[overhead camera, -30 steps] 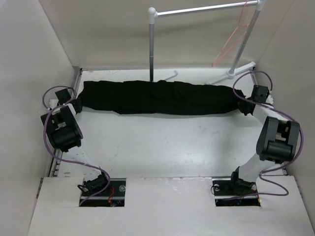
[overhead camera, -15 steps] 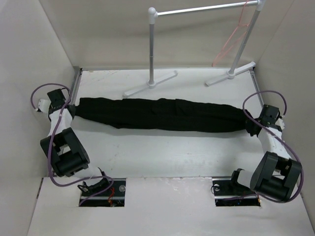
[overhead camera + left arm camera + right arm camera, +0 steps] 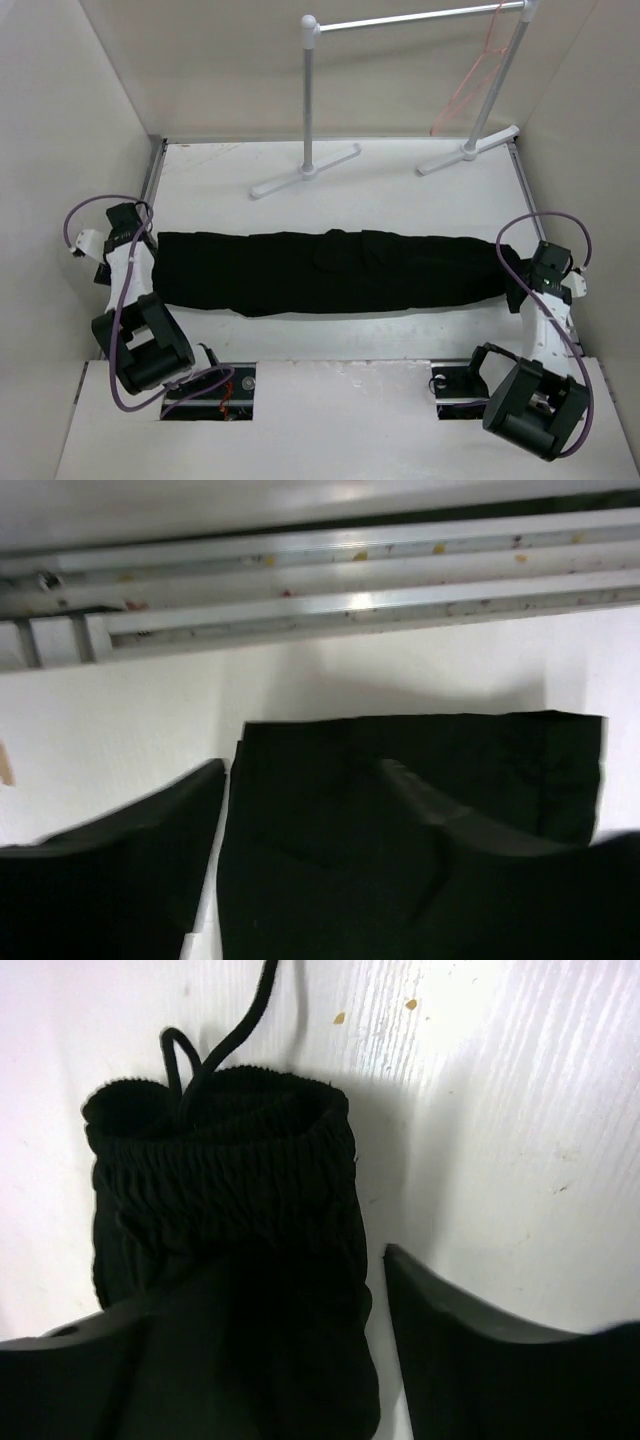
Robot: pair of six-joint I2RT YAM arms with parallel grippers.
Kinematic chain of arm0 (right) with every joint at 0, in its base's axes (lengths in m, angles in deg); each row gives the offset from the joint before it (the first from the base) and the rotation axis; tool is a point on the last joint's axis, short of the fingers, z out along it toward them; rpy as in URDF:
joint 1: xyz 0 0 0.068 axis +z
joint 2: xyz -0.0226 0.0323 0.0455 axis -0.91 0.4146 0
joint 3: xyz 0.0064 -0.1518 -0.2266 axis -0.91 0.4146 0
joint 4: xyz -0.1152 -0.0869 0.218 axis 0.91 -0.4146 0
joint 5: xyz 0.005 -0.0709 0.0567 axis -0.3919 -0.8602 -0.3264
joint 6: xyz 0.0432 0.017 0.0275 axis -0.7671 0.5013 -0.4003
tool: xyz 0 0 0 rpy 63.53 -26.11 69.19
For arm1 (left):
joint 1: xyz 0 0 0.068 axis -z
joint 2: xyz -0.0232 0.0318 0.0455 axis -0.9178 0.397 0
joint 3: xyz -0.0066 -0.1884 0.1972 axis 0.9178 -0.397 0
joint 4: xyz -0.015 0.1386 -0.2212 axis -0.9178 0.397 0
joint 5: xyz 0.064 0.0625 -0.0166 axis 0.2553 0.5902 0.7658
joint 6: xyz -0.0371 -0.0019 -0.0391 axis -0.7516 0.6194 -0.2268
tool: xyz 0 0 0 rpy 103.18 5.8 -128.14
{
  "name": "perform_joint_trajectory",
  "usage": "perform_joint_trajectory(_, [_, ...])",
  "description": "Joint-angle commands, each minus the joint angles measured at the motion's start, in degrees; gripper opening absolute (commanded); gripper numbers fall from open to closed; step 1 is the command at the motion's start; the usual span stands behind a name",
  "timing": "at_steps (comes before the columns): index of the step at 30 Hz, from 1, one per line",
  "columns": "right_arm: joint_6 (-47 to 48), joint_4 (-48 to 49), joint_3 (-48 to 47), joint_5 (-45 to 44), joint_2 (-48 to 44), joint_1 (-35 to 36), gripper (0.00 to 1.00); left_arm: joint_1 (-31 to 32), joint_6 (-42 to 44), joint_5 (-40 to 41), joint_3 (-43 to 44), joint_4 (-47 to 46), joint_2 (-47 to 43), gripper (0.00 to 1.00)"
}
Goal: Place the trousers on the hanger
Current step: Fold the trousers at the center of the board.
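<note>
The black trousers (image 3: 330, 272) lie flat and stretched left to right across the table. Their hem end (image 3: 420, 770) shows in the left wrist view, and their elastic waistband (image 3: 225, 1170) with a drawstring (image 3: 215, 1045) shows in the right wrist view. My left gripper (image 3: 150, 252) (image 3: 300, 780) hangs open over the hem end, fingers spread above the cloth. At the waistband end my right gripper (image 3: 512, 283) (image 3: 300, 1300) is open, cloth lying between its fingers, the right finger apart from it. The pink-orange hanger (image 3: 470, 85) hangs from the rack's bar at the far right.
A white and grey tube rack (image 3: 310, 100) stands at the back, its feet (image 3: 300, 175) on the table beyond the trousers. White walls close in both sides. A metal rail (image 3: 300, 590) runs along the table's left edge just past the hem.
Both arms have carried the stretched trousers toward the near edge and laid them on the table. Both grippers have opened and let the cloth go.
</note>
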Motion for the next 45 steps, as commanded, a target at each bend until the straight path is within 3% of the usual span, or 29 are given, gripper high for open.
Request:
perform_joint_trajectory(1, [3.2, -1.0, -5.3, -3.5, -0.6, 1.7, 0.76, 3.5, 0.1, 5.2, 5.3, 0.6, -4.9, 0.71])
perform_joint_trajectory(3, [3.7, -4.3, -9.9, -7.4, -1.8, 4.1, 0.82, 7.3, 0.9, 8.3, 9.9, 1.1, -7.2, 0.79])
perform_joint_trajectory(6, [4.6, -6.1, -14.2, -12.1, -3.6, 8.0, 0.84, 11.6, 3.8, 10.7, 15.3, 0.8, -8.7, 0.82])
perform_joint_trajectory(9, [6.3, -7.3, -16.7, -15.1, -5.1, 10.6, 0.85, 17.5, 5.7, 7.4, 16.5, -0.8, -9.8, 0.75])
perform_joint_trajectory(11, [6.9, -6.9, -15.4, -15.9, -5.6, 11.4, 0.80, 23.0, 5.0, 2.4, 13.1, -2.4, -10.7, 0.63])
perform_joint_trajectory(12, [7.1, -6.2, -14.2, -15.5, -5.6, 11.2, 0.73, 26.2, 4.0, 0.4, 10.7, -3.5, -11.0, 0.59])
perform_joint_trajectory(13, [7.2, -5.5, -12.8, -14.4, -5.7, 11.0, 0.58, 29.7, 2.7, -1.5, 8.2, -4.6, -11.0, 0.57])
perform_joint_trajectory(14, [7.3, -4.5, -11.5, -12.7, -5.8, 10.1, 0.28, 32.9, 1.2, -3.4, 6.0, -5.6, -11.0, 0.54])
perform_joint_trajectory(15, [7.3, -3.7, -10.3, -11.1, -5.3, 8.4, 0.11, 36.0, -0.1, -4.6, 4.0, -6.7, -11.2, 0.52])
perform_joint_trajectory(16, [7.4, -2.9, -9.4, -9.7, -4.6, 7.1, 0.06, 38.9, -1.3, -5.5, 2.2, -8.1, -11.5, 0.51])
perform_joint_trajectory(17, [7.6, -1.9, -8.7, -8.1, -3.8, 5.9, 0.07, 41.5, -1.9, -6.2, 0.8, -9.7, -12.0, 0.51])
perform_joint_trajectory(18, [8.4, -0.4, -8.5, -6.3, -3.6, 4.7, 0.15, 43.8, -2.1, -6.5, -0.2, -10.9, -12.5, 0.51])
perform_joint_trajectory(20, [11.9, 3.3, -9.6, -3.8, -2.7, 3.7, 0.37, 47.4, -1.9, -6.8, -1.1, -11.8, -13.6, 0.51])
perform_joint_trajectory(22, [14.1, 1.2, -13.0, -3.5, -1.5, 3.0, 0.69, 50.1, -1.5, -6.9, -1.6, -11.6, -15.3, 0.52])
perform_joint_trajectory(24, [15.6, -2.1, -14.8, -3.9, -0.7, 3.2, 0.82, 52.2, -1.1, -7.6, -3.1, -12.2, -17.6, 0.53])
perform_joint_trajectory(26, [16.1, -4.2, -13.8, -4.4, -0.7, 2.7, 0.89, 53.5, -1.0, -8.6, -4.5, -12.6, -19.2, 0.54])
perform_joint_trajectory(30, [15.6, -3.8, -7.5, -3.7, -0.2, 1.0, 0.95, 52.8, -0.7, -10.9, -7.5, -12.8, -20.0, 0.56])
perform_joint_trajectory(35, [15.3, 1.0, -6.0, -0.4, 4.1, 1.2, 0.96, 44.5, -1.4, -15.6, -10.7, -13.4, -19.0, 0.56])
perform_joint_trajectory(41, [11.6, 9.6, -5.2, 2.4, 10.8, 1.0, 0.92, 42.9, -1.7, -14.3, -12.2, -14.8, -17.3, 0.56])
perform_joint_trajectory(45, [9.3, 13.3, -5.1, 2.0, 17.2, 1.2, 0.84, 40.0, -3.1, -11.1, -14.4, -13.8, -16.0, 0.56])
